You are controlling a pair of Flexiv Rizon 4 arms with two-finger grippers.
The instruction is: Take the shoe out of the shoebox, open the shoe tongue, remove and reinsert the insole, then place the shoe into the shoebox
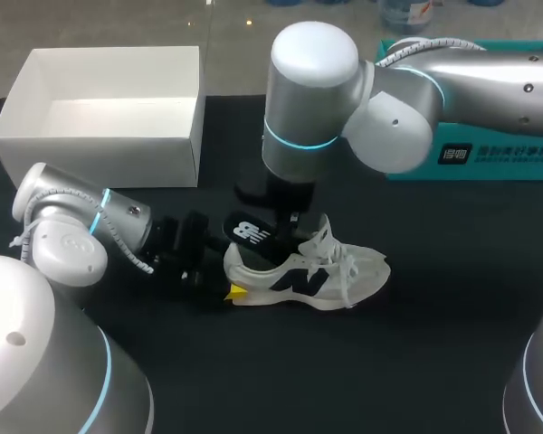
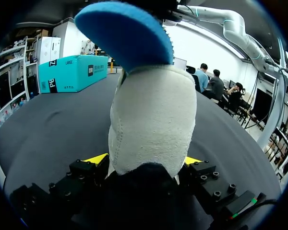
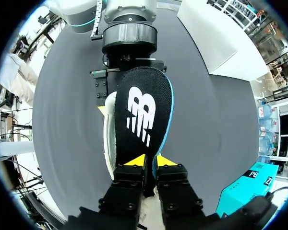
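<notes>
So, roughly mid-task. The shoe (image 1: 308,276) is out of the shoebox (image 1: 100,161) and sits upright on the black table (image 1: 452,344), toe towards the robot's right, well apart from the box. The shoebox is open and nothing shows inside it.

The left gripper (image 2: 145,160) clamps the heel, with one yellow tip on each side and both touching. It acts as the anchor.

The right gripper (image 3: 150,160) comes down from above and pinches the insole (image 3: 141,115) edge-on between its two tips. The insole's heel end stands up and out past the shoe's collar. In the left wrist view its blue underside (image 2: 125,33) sticks up over the heel. The front end is inside the shoe.

Step in hand: insole handling. From one frame I can't tell pulling out from feeding back in. The tongue is raised, as the head view shows.

Left to do:
- Finish the removal if needed.
- Seat the insole flat inside.
- Lift the shoe into the shoebox.

A teal box (image 1: 489,154) sits at the far right of the table and isn't involved.
</notes>
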